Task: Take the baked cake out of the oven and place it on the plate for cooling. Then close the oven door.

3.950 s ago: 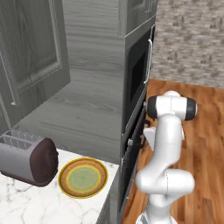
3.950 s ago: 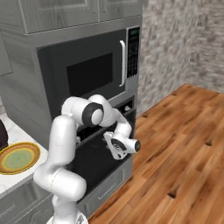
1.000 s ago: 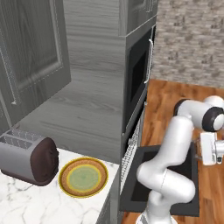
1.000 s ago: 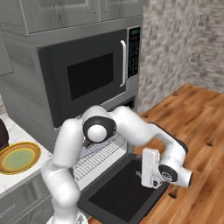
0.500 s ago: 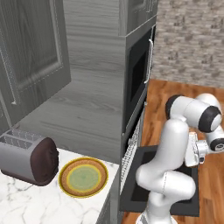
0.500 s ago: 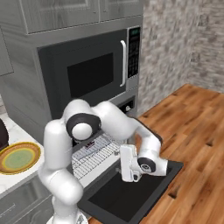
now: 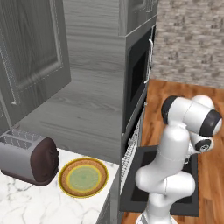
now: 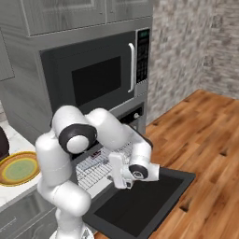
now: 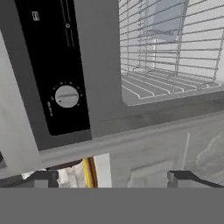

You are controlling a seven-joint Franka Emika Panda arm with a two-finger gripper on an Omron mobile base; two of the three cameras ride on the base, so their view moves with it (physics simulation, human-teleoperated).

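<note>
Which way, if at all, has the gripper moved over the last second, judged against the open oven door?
Yes. In the right base view the gripper has swung from the oven door's outer end back toward the oven and its rack.

Matt black oven door point(image 8: 140, 205), thin metal wire racks point(image 9: 175, 52), marbled white counter point(image 7: 26, 203), wood-plank floor point(image 8: 210, 140)

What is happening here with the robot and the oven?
The robot arm works in front of the oven, under the microwave. The oven door is folded down flat and the wire racks are inside the oven. The gripper is open, holds nothing, and faces the oven's white knob and the racks inside. The plate waits empty on the counter beside the toaster. I cannot make out the cake.
</note>
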